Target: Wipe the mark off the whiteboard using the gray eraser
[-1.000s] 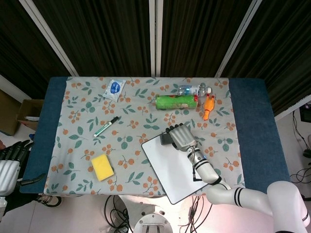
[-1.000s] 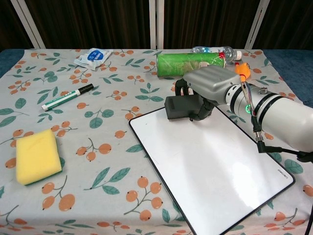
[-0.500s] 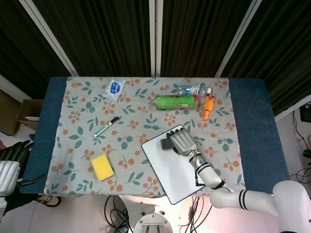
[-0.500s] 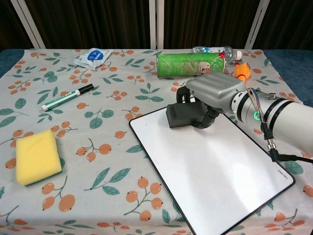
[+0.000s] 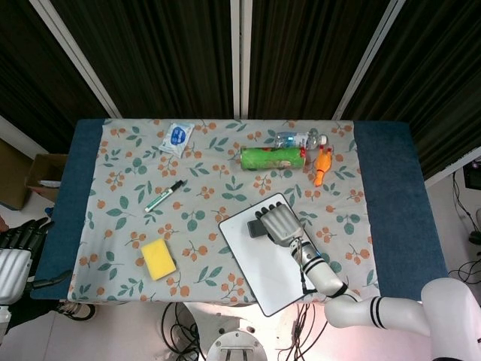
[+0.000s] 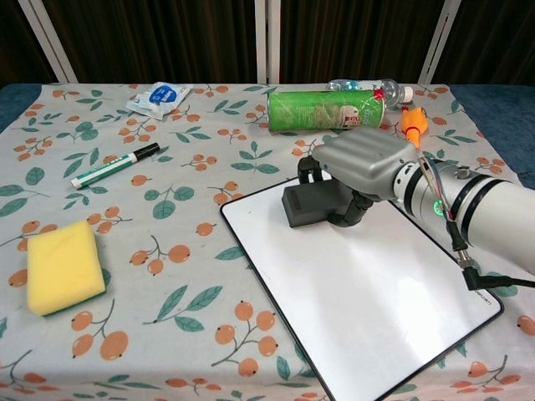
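The whiteboard (image 5: 263,263) (image 6: 376,292) lies tilted on the floral cloth near the front edge; its visible surface shows no mark. My right hand (image 5: 280,224) (image 6: 364,165) grips the gray eraser (image 5: 258,227) (image 6: 308,205) and presses it on the board's far corner. The fingers cover the eraser's right part. My left hand (image 5: 13,252) hangs off the table's left side, fingers apart, holding nothing.
A yellow sponge (image 5: 158,259) (image 6: 63,266) lies at the front left. A green marker (image 5: 164,195) (image 6: 114,164), a wipes packet (image 5: 176,138), a green can (image 5: 273,157) (image 6: 324,109), a water bottle (image 5: 299,139) and an orange toy (image 5: 323,165) lie toward the back.
My right hand has slid the eraser a short way toward me along the board's far corner, with small left-right shifts. The left hand has not moved.
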{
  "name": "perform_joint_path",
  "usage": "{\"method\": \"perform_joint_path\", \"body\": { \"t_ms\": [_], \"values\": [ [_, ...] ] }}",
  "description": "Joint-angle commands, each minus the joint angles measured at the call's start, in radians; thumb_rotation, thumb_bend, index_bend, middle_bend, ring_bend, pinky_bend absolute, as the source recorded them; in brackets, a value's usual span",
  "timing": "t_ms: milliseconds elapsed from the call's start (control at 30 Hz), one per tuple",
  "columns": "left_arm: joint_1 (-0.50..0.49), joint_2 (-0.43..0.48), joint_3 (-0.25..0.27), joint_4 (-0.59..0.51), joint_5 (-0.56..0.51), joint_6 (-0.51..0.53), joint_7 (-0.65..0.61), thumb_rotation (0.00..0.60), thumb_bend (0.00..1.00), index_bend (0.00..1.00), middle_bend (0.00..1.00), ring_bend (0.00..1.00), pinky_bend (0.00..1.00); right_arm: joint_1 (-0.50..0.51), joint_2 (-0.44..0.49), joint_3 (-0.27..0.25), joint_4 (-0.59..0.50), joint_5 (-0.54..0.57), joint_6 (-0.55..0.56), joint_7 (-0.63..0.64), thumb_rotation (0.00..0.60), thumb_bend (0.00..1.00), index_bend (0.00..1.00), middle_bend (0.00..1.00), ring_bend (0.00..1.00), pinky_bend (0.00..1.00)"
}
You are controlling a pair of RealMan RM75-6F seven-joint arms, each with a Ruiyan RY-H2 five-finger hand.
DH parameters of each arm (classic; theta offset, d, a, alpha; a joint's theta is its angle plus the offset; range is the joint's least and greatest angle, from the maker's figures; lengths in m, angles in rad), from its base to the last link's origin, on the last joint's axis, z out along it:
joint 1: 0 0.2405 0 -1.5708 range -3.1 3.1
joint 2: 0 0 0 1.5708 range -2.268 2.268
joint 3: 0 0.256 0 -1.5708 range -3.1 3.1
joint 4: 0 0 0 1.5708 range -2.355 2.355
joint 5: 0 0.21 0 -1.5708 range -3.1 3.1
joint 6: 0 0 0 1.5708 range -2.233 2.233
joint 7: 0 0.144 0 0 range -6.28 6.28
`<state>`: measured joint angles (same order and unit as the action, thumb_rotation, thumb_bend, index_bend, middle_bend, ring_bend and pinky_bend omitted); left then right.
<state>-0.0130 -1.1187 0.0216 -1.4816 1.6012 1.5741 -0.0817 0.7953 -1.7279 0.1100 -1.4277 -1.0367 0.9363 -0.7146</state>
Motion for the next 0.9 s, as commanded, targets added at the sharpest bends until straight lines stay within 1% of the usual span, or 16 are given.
{"method": "perform_joint_path", "body": {
  "t_ms": [33,200,333,600,733,900],
  "values": [
    [0.002,0.002,0.001,0.001,0.0,0.002,-0.004,0.4,0.02,0.14,0.1,0.09,0.17,0.019,-0.032,0.025,0.051,0.017,0.003,-0.007,0.6,0.4,0.64,0.52,0.46,0.59],
    [0.003,0.005,0.005,0.003,0.003,0.0,-0.006,0.398,0.02,0.14,0.1,0.09,0.17,0.043,-0.07,0.062,0.127,0.024,0.01,0.005,0.6,0.4,0.64,0.52,0.46,0.58],
    [0.002,0.004,0.006,0.005,0.003,-0.004,-0.007,0.4,0.02,0.14,0.1,0.09,0.17,0.062,-0.084,0.083,0.163,0.047,-0.006,0.006,0.6,0.4,0.64,0.52,0.46,0.58],
    [0.005,0.008,0.007,0.003,0.006,0.003,-0.006,0.399,0.02,0.14,0.1,0.09,0.17,0.081,-0.094,0.101,0.205,0.068,-0.008,-0.002,0.6,0.4,0.64,0.52,0.46,0.58],
    [0.007,0.008,0.007,0.002,0.004,0.003,-0.004,0.398,0.02,0.14,0.1,0.09,0.17,0.079,-0.084,0.097,0.193,0.081,-0.013,-0.001,0.6,0.4,0.64,0.52,0.46,0.58],
    [0.004,0.001,0.008,0.001,0.008,0.0,-0.001,0.399,0.02,0.14,0.1,0.09,0.17,0.064,-0.069,0.071,0.164,0.089,-0.014,-0.004,0.6,0.4,0.64,0.52,0.46,0.58]
  ]
}}
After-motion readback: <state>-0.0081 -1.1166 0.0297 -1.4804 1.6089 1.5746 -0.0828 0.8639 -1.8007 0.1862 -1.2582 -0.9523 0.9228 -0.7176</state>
